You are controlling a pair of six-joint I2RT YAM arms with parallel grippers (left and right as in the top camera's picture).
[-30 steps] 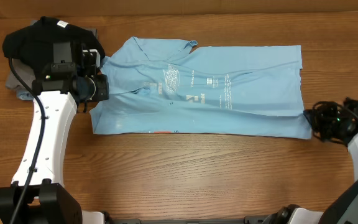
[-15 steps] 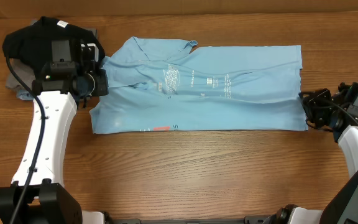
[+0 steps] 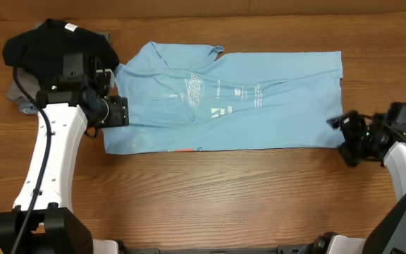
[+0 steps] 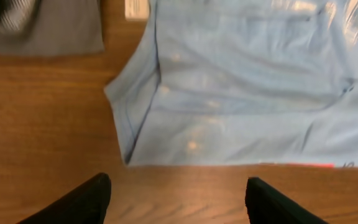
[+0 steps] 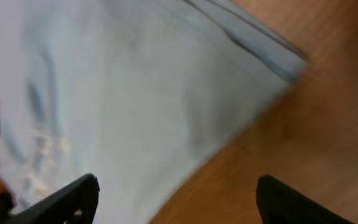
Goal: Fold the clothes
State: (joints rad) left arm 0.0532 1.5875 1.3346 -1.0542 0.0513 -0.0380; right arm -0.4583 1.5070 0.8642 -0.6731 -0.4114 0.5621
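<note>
Left gripper [image 4: 178, 186] stands open and empty over the table [image 3: 224, 197], just off the shirt's [image 3: 259, 106] left corner. Right gripper [image 3: 344, 139] is open too, holding nothing, at the shirt's right edge. The shirt lies flat mid-table as a long band, with a black shirt [image 3: 44, 42] beyond its left end.

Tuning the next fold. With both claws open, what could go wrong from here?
The black shirt sits right by the left end of the blue shirt; the left claw may snag it.
The blue shirt is doubled over; the right claw might pinch only the top layer.
Wrinkles could get folded in.
</note>
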